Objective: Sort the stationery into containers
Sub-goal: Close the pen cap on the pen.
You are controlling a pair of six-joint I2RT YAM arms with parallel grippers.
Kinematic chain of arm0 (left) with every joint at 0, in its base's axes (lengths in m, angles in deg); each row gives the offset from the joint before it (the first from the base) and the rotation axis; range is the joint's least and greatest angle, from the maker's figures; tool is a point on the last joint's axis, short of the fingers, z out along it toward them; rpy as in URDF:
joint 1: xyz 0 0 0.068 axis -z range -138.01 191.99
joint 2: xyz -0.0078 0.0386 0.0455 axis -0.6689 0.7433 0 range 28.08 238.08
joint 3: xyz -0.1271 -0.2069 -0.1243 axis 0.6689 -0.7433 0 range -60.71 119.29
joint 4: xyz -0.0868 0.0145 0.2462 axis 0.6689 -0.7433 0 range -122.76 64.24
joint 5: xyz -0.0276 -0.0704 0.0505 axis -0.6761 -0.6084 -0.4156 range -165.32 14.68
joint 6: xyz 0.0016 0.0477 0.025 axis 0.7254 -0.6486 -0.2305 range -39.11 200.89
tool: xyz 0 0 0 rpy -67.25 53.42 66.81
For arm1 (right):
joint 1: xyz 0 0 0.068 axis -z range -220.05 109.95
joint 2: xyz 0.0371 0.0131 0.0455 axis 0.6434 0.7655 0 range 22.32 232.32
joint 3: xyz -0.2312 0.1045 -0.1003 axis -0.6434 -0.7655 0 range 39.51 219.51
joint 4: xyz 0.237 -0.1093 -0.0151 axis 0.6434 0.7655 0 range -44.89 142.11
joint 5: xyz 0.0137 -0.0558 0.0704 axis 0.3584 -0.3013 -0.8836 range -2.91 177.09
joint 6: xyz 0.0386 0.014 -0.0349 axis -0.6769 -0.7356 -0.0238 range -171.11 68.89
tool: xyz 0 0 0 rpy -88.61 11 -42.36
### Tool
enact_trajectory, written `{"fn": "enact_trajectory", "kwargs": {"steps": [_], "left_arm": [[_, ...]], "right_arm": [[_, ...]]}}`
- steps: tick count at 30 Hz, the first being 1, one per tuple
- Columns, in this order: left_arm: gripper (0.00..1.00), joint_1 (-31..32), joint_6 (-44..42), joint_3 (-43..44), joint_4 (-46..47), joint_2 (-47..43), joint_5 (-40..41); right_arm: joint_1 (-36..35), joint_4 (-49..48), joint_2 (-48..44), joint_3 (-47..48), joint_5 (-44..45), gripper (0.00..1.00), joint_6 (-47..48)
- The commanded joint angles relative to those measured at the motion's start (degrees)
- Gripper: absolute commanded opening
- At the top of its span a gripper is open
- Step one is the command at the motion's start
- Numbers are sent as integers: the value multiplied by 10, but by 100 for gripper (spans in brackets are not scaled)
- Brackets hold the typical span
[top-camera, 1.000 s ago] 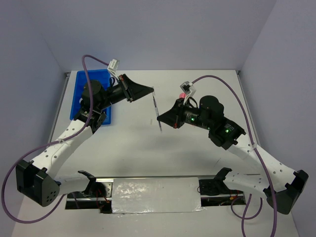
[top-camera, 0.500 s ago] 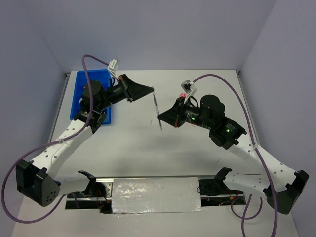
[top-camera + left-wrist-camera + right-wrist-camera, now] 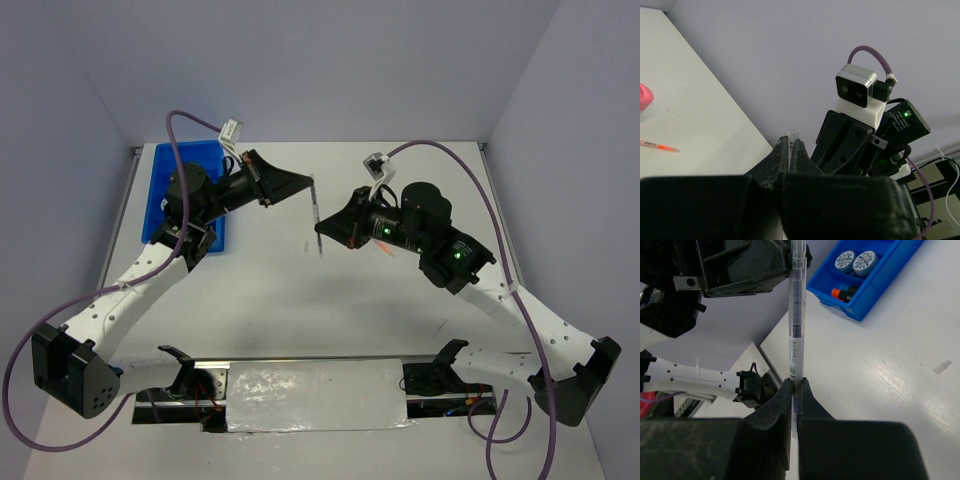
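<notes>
Right gripper, edging upward, and left gripper both clamp the pen.

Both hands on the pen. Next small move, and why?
Probably open the left hand: the pen is pinched at both ends, and the right hand already grips its other end.

The right pincer clamps a clear pen whose top the left pincer grips, a blue tray beyond.
</notes>
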Motion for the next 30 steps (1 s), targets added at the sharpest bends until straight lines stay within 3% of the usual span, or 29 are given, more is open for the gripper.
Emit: {"fn": "enact_trajectory", "kwargs": {"steps": [1, 6, 13, 17, 18, 19, 22, 30], "left_arm": [[0, 10, -17, 1, 26, -8, -9], [0, 10, -43, 7, 2, -10, -11], [0, 11, -114, 39, -46, 3, -93], [17, 11, -125, 45, -46, -10, -97], [21, 11, -130, 47, -51, -17, -93], [32, 11, -133, 51, -54, -20, -90], [43, 11, -134, 60, -51, -24, -89], [44, 11, -95, 43, 18, -15, -101]], "right_arm": [[4, -21, 10, 45, 4, 0, 18], [11, -18, 19, 75, 14, 0, 35], [28, -28, 18, 90, 18, 0, 120], [27, -70, 21, 83, -29, 0, 134], [27, -72, 20, 81, -30, 0, 136], [26, -70, 20, 80, -19, 0, 139], [27, -38, 25, 90, -9, 0, 147], [26, -46, 19, 87, -23, 0, 137]]}}
